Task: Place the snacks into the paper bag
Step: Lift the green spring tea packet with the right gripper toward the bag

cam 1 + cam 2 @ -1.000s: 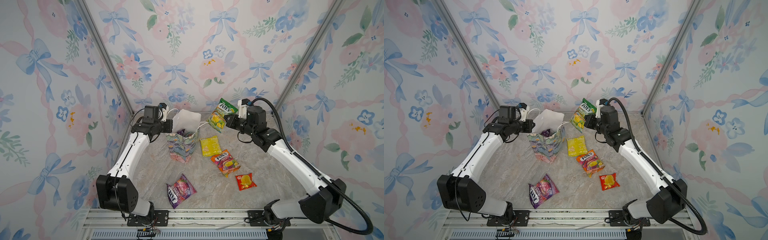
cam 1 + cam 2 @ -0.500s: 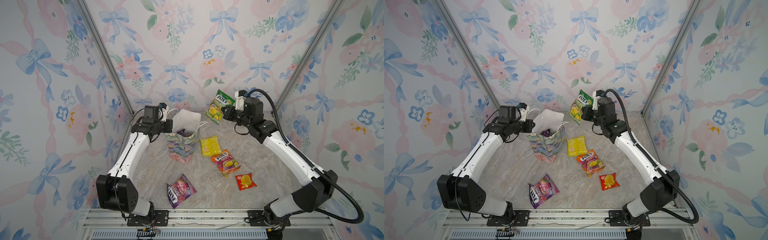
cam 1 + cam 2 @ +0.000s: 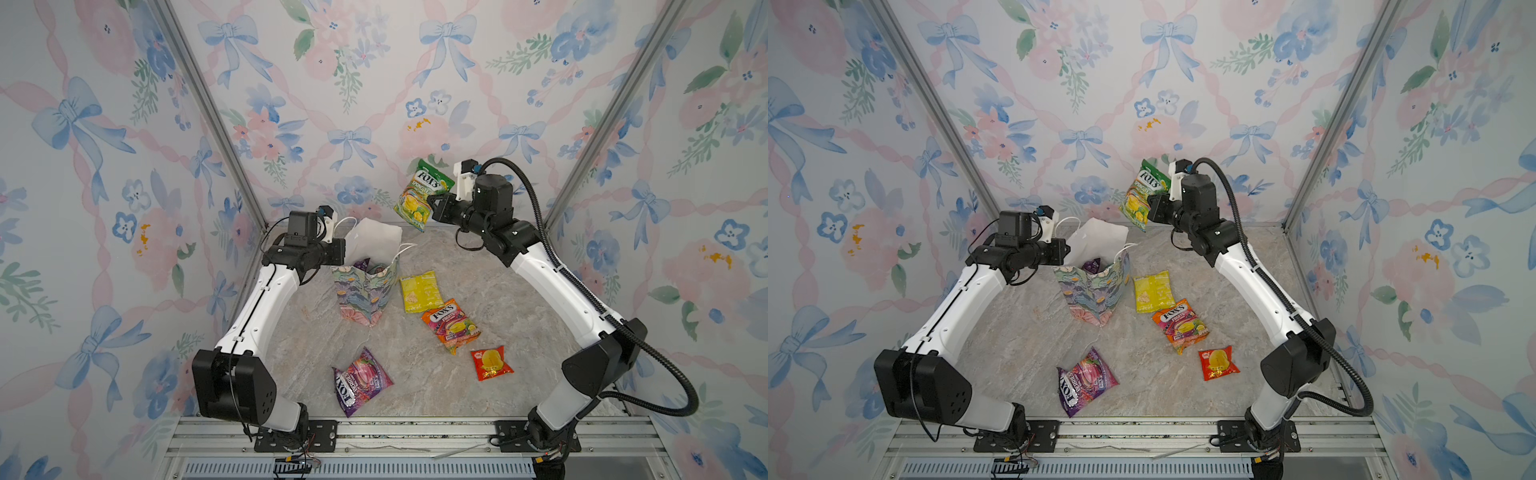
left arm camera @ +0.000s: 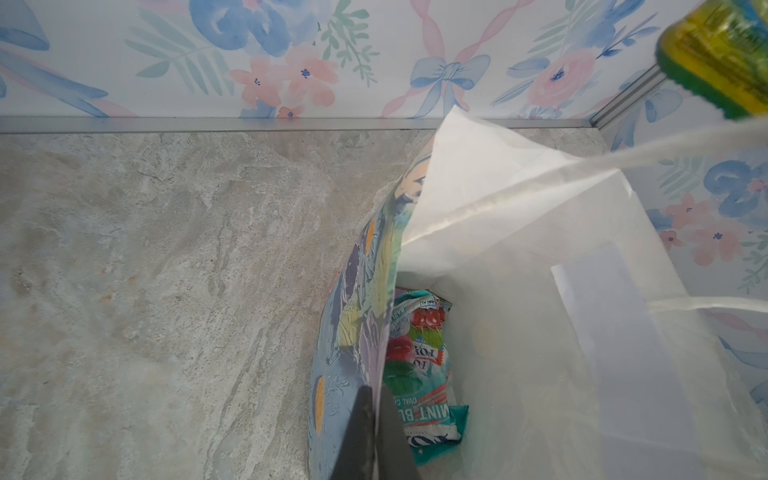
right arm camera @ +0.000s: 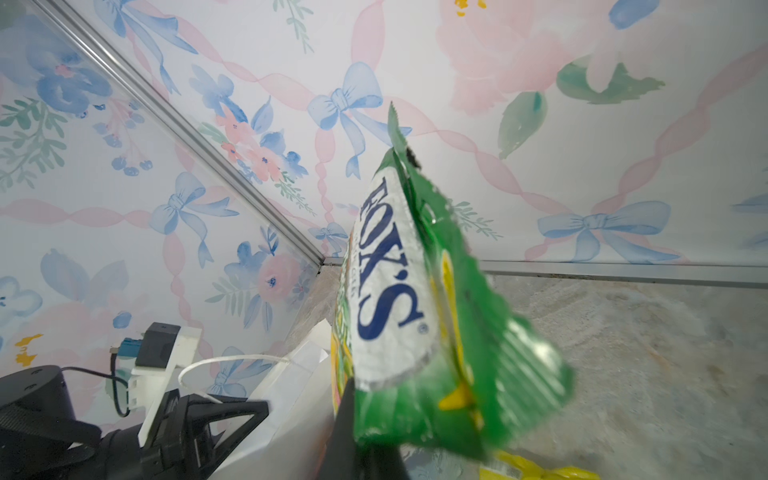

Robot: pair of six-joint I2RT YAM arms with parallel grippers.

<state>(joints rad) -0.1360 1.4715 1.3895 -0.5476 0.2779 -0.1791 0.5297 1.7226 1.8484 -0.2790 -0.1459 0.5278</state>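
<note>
Right end effector [image 3: 431,204] is clamping a green packet [image 3: 419,195] near the paper bag [image 3: 365,295], left end effector [image 4: 372,411] pinching its rim; four packets [image 3: 451,324] are lying outside.

Both top views high, frontal, whole scene; wrist views close, sharing the paper bag [image 4: 519,270]

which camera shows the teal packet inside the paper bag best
The left wrist view: it looks down into the paper bag and shows the teal packet inside. In both top views the bag's wall hides it; only a purple packet peeks out. The right wrist view shows some of the bag's inside, but not the teal packet.
</note>
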